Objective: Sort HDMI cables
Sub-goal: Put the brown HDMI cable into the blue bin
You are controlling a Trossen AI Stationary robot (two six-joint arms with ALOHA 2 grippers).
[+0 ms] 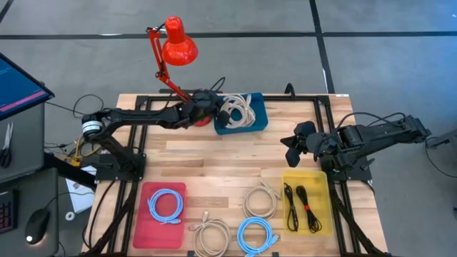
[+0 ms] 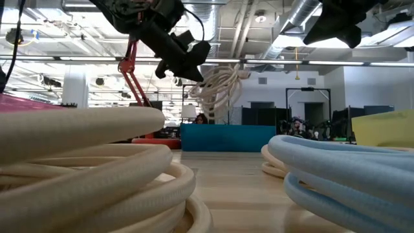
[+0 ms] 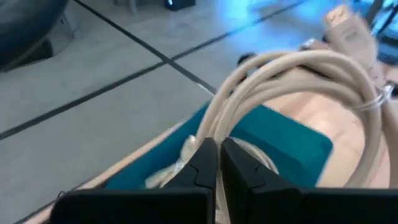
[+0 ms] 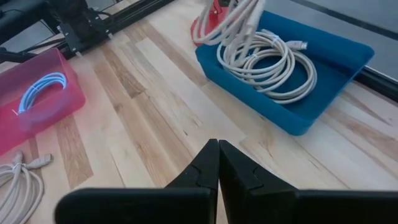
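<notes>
My left gripper (image 1: 216, 108) reaches to the blue bin (image 1: 258, 123) at the table's far edge and is shut on a beige-white coil (image 2: 217, 84) that hangs over it. A second beige-white coil (image 4: 267, 62) lies flat in that bin. A light-blue coil (image 1: 166, 205) lies in the red tray (image 1: 146, 232). Two black bundles (image 1: 302, 207) lie in the yellow tray (image 1: 323, 178). Two beige-white coils (image 1: 260, 202) (image 1: 212, 235) and a light-blue coil (image 1: 255, 234) lie loose on the near table. My right gripper (image 4: 217, 158) is shut and empty, held above the table's right side. My left gripper pinches the beige-white coil by a single strand of its loop (image 3: 214, 127) between the two fingers. It comes from the table's left, slanting down. The coil hangs below the fingers, with its lower end (image 2: 217, 115) just above the blue bin's rim.
A red desk lamp (image 1: 175, 43) stands at the far edge, just left of the blue bin. Bare wood (image 1: 214, 160) lies between the bin and the trays. The table's black frame rails (image 1: 136, 100) run along the edges.
</notes>
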